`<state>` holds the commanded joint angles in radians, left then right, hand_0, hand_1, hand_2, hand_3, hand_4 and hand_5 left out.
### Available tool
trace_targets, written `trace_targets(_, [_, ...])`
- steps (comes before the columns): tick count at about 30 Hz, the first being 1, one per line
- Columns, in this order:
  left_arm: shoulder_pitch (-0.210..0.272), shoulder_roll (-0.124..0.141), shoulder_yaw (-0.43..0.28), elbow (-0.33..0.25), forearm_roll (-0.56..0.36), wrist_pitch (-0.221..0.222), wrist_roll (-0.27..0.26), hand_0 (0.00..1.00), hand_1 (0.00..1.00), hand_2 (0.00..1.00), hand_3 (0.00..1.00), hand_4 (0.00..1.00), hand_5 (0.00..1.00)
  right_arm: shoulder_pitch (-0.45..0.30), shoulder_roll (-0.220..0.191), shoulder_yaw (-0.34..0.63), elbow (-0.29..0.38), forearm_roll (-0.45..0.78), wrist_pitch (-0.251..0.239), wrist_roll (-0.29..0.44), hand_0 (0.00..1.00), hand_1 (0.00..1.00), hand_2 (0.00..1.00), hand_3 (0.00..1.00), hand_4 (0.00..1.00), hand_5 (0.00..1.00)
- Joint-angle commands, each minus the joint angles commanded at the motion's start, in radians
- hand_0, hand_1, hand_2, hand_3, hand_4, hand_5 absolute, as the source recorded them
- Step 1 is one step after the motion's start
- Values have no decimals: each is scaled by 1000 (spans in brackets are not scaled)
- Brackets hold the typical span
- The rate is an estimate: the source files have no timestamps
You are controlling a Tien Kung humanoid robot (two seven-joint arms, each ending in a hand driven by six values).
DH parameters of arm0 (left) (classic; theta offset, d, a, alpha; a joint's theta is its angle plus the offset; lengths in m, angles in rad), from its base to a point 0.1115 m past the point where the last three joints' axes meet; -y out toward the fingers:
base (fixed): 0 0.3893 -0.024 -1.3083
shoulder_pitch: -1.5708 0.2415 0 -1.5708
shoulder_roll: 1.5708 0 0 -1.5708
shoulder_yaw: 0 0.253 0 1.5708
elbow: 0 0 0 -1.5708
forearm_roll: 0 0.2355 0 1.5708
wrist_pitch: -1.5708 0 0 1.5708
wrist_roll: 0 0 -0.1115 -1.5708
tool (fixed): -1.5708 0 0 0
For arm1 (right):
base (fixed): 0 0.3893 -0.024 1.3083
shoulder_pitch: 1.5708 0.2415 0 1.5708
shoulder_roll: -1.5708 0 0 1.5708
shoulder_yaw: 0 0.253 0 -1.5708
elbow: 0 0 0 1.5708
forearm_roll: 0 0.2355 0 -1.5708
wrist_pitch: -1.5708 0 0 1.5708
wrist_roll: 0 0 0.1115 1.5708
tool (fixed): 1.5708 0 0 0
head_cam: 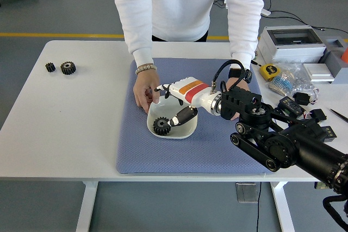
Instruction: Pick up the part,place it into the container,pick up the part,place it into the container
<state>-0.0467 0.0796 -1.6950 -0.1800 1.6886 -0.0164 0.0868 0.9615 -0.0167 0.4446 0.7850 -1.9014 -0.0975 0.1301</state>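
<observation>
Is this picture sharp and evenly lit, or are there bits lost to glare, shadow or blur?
Head view: even, soft light, no strong glare; the white table stays readable. The black toothed gear in the white plastic bowl is crisp, as is the robot's white-and-orange right hand. Only faint shadows fall on the blue textured mat. The two small black gears far left are tiny, their teeth hard to make out.

The right arm (283, 145) enters from the lower right of the frame and reaches toward the centre — black links, then a white forearm with an orange band. Its right hand (173, 104) sits just left of centre, fingers (182, 117) spread loosely — gripping nothing.
</observation>
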Motion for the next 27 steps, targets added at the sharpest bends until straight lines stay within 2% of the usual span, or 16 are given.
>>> trace_targets(2, [0, 0, -3, 0, 2, 0, -1, 715, 676, 675, 567, 602, 569, -15, -22, 25, 17, -6, -2, -2, 166, 357, 644, 801, 998, 469])
trace_targets(3, [0, -1, -3, 0, 1, 0, -1, 715, 676, 675, 567, 602, 568, -23, -32, 35, 26, -8, -6, -2, 162, 355, 602, 682, 998, 451])
trace_targets(8, [5, -5, -5, 0, -2, 1, -1, 715, 676, 675, 567, 602, 568, -67, -98, 88, 67, -13, -19, -2, 162, 355, 602, 682, 998, 451])
trace_targets(9, [5, -5, -6, 0, -2, 1, -1, 715, 676, 674, 568, 602, 568, -71, -105, 94, 69, -13, -20, -2, 149, 350, 555, 581, 956, 426])
trace_targets(11, [5, -6, -7, 0, -1, 2, -1, 715, 676, 674, 568, 602, 568, -79, -122, 104, 70, -14, -23, -2, 149, 350, 555, 581, 956, 426])
trace_targets(27, [4, -14, -6, 0, -9, 3, -3, 715, 676, 674, 568, 602, 569, -87, -136, 87, -9, -25, -8, -15, 149, 353, 544, 562, 936, 422])
